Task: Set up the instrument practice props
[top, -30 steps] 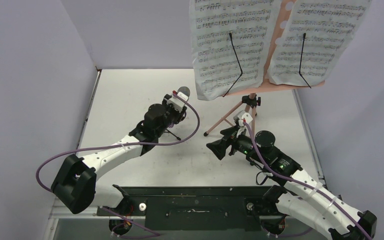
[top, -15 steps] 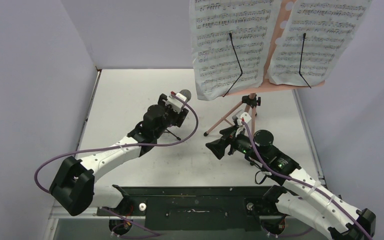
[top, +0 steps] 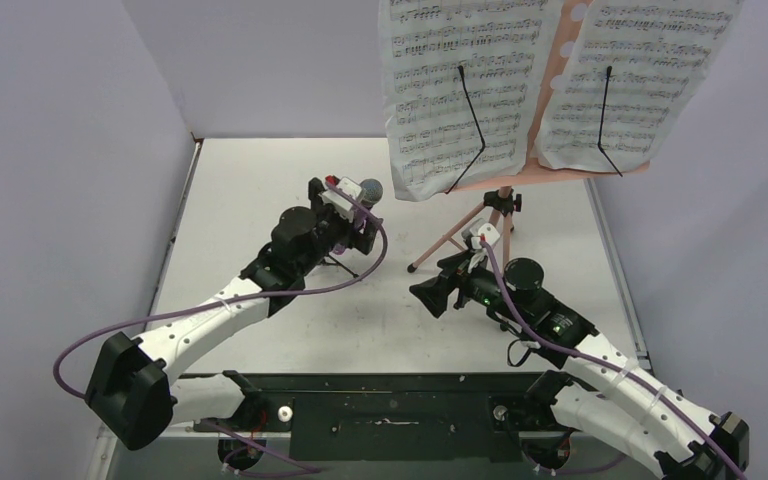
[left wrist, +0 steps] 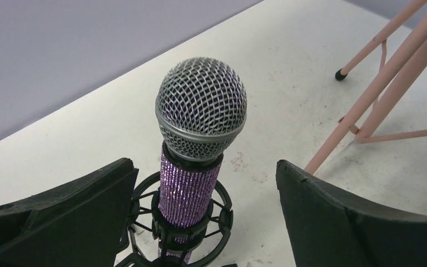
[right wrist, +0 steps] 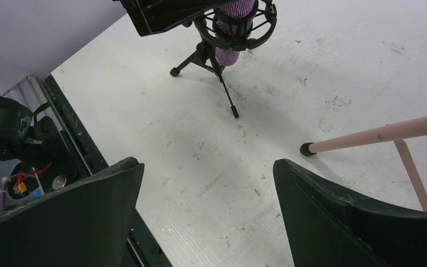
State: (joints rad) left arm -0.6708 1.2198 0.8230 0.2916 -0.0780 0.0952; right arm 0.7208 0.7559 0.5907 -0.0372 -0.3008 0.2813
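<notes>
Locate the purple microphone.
The microphone stands upright in the black mic stand, between the fingers of the open left gripper, left of the pink music stand in the top view.

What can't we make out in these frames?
- Left wrist view: mic stand legs cut off by the bottom edge.
- Top view: mic stand mostly hidden under the left gripper.
- Right wrist view: microphone head cut off by the top edge.
- Top view: sheet music tops cut off by the upper edge; notes too small to read.
</notes>
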